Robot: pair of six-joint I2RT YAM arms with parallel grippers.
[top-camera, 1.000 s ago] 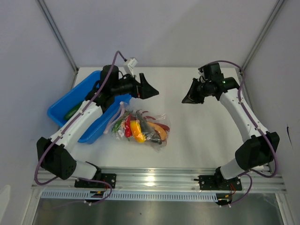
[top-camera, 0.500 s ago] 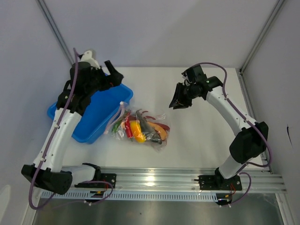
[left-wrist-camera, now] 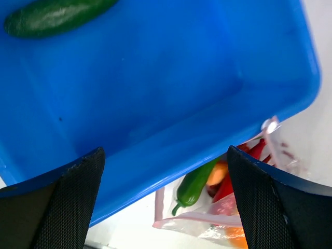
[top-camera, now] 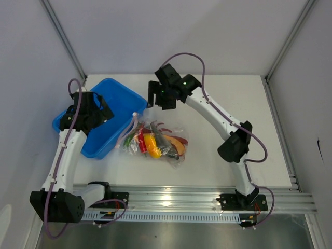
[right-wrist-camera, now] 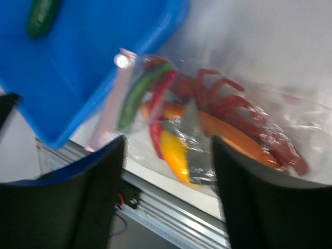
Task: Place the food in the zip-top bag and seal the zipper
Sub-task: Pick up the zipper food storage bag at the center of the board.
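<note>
Most of the food [top-camera: 152,143] sits in the zip-top bag [top-camera: 174,130] on the surface [top-camera: 207,163], touching the blue bin [top-camera: 111,92]. 1 green vegetable [left-wrist-camera: 54,15] lies in the bin, and the zipper [top-camera: 129,129] looks unsealed. The left hand [left-wrist-camera: 165,155] is wide and empty, and the right hand [right-wrist-camera: 168,140] is parted and empty.

Top camera sat high at near side, looked down over whole bench [top-camera: 259,104]. Left wrist camera hung close above blue bin [left-wrist-camera: 155,93], facing down. Right wrist camera, blurred, faced down on zip-top bag [right-wrist-camera: 249,119]. All three shared bin's right wall, bag's left end.
</note>
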